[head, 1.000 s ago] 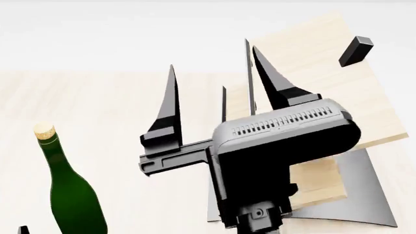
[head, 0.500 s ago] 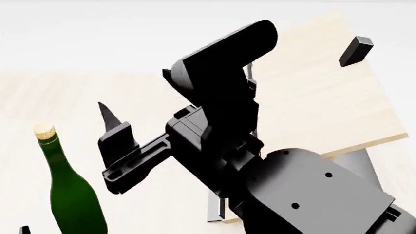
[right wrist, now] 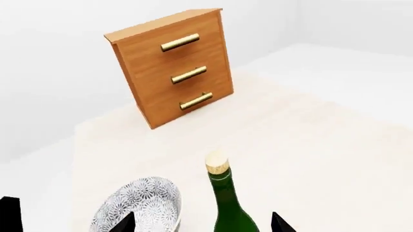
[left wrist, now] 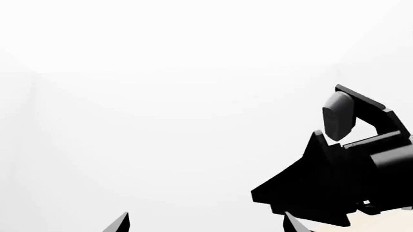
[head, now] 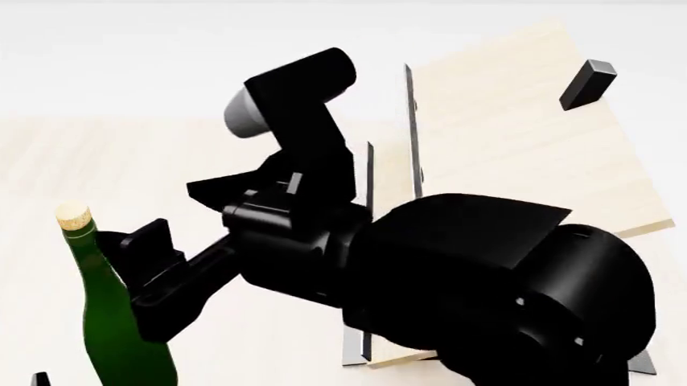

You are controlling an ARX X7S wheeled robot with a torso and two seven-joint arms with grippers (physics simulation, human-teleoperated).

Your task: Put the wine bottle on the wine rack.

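wine bottle stood upright on the pale tabletop at the left of my head view, its tan cork on top, untouched by either claw. my right arm reached across the middle of that view toward it, and my right claw sat just beside the bottle's shoulder; both fingers showed there. in the right wrist view the bottle's neck rose between my two dark fingertips, which stood well apart with the glass clear of both, so that claw was spread. behind the arm, the wine rack rested on the tabletop with its light-wood boards tilted and thin dark strips along their edges. a patterned bowl lay near the bottle, and a brown drawer cabinet with brass handles stood farther back. of my left claw only two tips showed against white, set apart.
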